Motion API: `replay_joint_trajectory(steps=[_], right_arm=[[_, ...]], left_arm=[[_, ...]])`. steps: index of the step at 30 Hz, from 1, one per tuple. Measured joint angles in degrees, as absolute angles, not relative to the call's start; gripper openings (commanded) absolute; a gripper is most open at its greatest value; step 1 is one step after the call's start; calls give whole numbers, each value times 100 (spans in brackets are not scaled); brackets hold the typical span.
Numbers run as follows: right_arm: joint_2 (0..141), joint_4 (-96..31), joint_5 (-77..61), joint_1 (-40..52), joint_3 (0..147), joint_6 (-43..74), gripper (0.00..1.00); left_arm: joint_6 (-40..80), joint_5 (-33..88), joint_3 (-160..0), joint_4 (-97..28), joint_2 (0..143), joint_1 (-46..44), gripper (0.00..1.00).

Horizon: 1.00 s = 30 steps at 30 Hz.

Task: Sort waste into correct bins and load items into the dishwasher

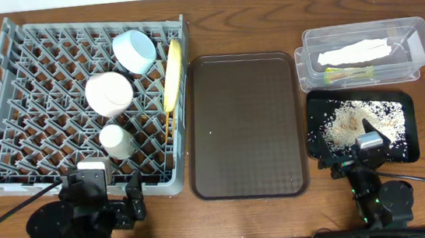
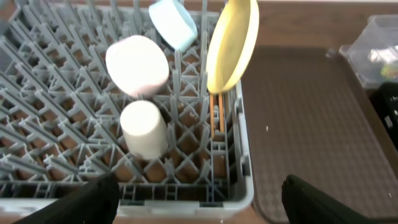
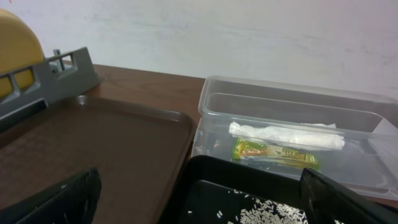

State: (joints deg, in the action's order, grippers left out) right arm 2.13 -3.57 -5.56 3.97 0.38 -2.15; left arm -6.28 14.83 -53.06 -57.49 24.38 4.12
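The grey dish rack [image 1: 9,123] holds the light blue bowl [image 1: 135,51], the pale pink-white bowl [image 1: 108,93], the cream cup [image 1: 116,141], the upright yellow plate [image 1: 172,74] and the chopsticks [image 2: 216,115]. The clear tub [image 1: 416,37] holds the white napkin [image 1: 353,51] and the green-and-yellow wrapper [image 1: 342,73]. The black tray [image 1: 402,101] holds rice scraps [image 1: 353,119]. My left gripper [image 2: 196,199] is open and empty at the rack's near edge. My right gripper [image 3: 199,199] is open and empty over the black tray's near edge.
The brown serving tray [image 1: 244,124] lies between the rack and the two bins. Both arm bases sit at the table's front edge. Wooden tabletop shows around everything.
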Motion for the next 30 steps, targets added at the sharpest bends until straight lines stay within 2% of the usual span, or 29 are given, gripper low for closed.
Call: replay_joint_trajectory(steps=[9, 25, 30], right_arm=[[213, -355, -554, 397, 40, -215, 99], [213, -357, -556, 397, 40, -215, 99], [213, -357, -556, 397, 38, -215, 99]], left_arm=[[-622, 1466, -3301, -4066, 1304, 353, 86], [-580, 1444, -395, 69, 99, 287, 86], [-578, 1260, -60, 510, 69, 285, 86]])
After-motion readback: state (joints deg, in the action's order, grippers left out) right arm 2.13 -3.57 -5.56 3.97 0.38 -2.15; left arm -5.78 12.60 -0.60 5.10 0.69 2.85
